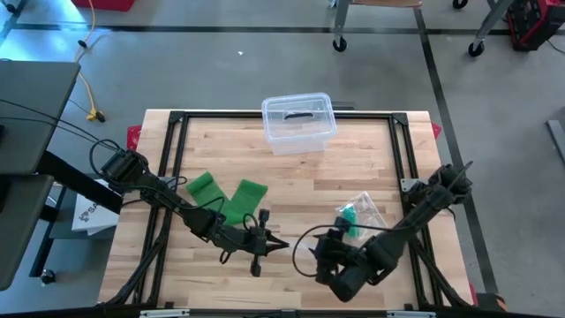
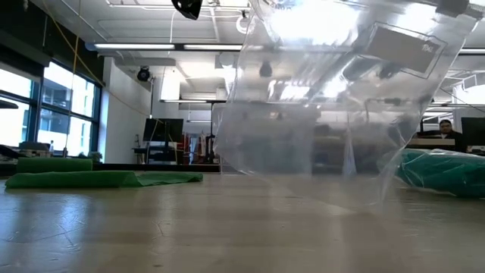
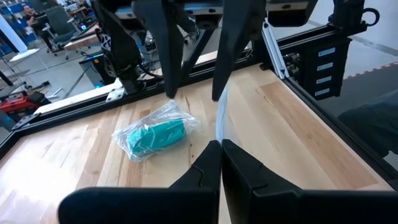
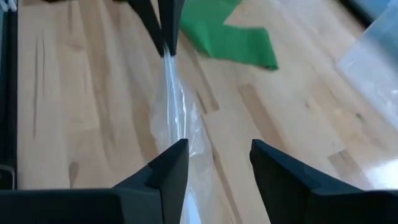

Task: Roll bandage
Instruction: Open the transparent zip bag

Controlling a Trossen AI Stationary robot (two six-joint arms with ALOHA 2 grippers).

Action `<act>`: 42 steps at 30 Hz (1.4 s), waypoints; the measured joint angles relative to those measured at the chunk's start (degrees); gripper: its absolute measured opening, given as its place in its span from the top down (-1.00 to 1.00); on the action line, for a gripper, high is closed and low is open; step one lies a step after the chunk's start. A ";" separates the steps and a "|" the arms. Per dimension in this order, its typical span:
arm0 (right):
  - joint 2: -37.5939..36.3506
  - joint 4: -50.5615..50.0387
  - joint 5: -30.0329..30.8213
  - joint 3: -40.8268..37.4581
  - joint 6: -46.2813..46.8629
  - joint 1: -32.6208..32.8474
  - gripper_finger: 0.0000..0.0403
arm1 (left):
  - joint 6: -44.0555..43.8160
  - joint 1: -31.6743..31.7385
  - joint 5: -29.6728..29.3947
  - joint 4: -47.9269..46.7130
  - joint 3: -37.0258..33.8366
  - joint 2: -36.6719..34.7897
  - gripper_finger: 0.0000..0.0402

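Note:
A green bandage (image 1: 226,198) lies unrolled and flat on the wooden table, left of the middle; the low view shows the bandage (image 2: 98,180) at the left. My left gripper (image 1: 281,245) is shut on an empty clear plastic bag (image 4: 177,118) near the front middle. My right gripper (image 4: 217,155) stands open just to the right of it, one finger right beside the bag's free end. The bag (image 2: 333,98) fills much of the low view. My left gripper pinches the clear bag's upper edge (image 4: 166,55) between its two fingertips, coming nearly level from the table's left. The bag hangs below the fingers and stretches toward my right gripper; its lower edge (image 2: 303,183) reaches down close to the table. My right gripper's finger (image 4: 174,171) stands right beside the bag; whether it touches, I cannot tell.
A second clear bag with a teal bandage roll (image 1: 353,217) lies right of the middle. A clear plastic box (image 1: 298,122) stands at the far edge. A black frame (image 1: 177,141) runs round the tabletop. Bare wood lies between the box and the grippers.

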 joint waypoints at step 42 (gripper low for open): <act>3.22 -0.10 -11.36 0.00 -4.08 -3.56 0.44 | 0.73 0.00 2.11 2.24 0.00 0.00 1.00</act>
